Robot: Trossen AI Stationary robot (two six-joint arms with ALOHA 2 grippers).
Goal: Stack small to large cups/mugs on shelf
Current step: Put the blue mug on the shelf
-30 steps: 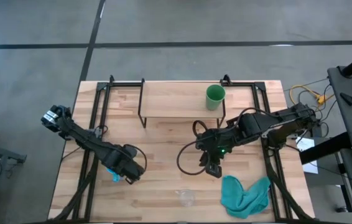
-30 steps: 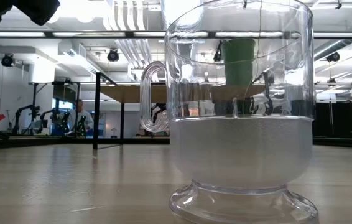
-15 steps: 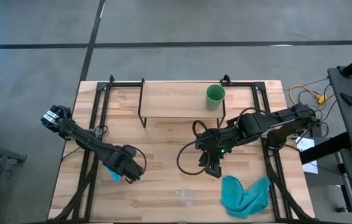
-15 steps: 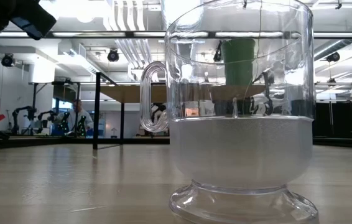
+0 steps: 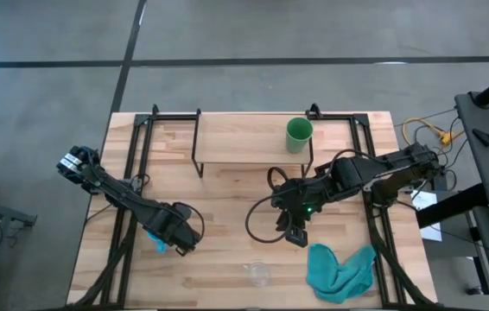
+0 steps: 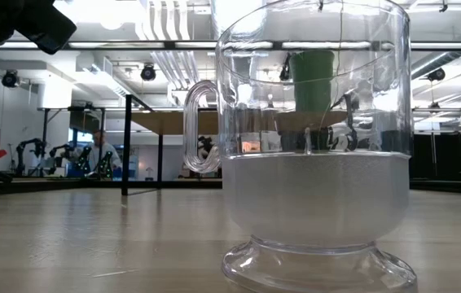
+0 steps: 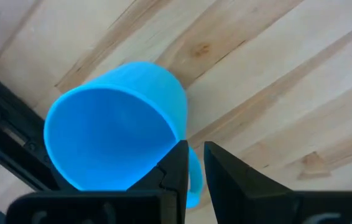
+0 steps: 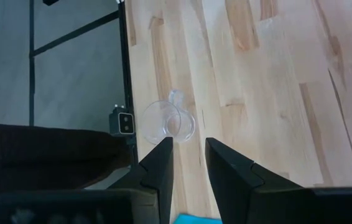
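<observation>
Presently: left hand (image 7: 191, 163) nearly shut, empty, above bright blue handled mug; right hand (image 8: 186, 163) slightly parted, empty. Small clear glass cup (image 8: 167, 121) probably slippery, fragile; best gripped at rim.

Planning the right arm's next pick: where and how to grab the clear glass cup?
Take the clear glass cup by its rim wall, from above. It stands upright near the table's front edge with its mouth open upward and bare wood around it. Keep off its small handle. The right gripper hangs just behind it, fingers slightly parted.
</observation>
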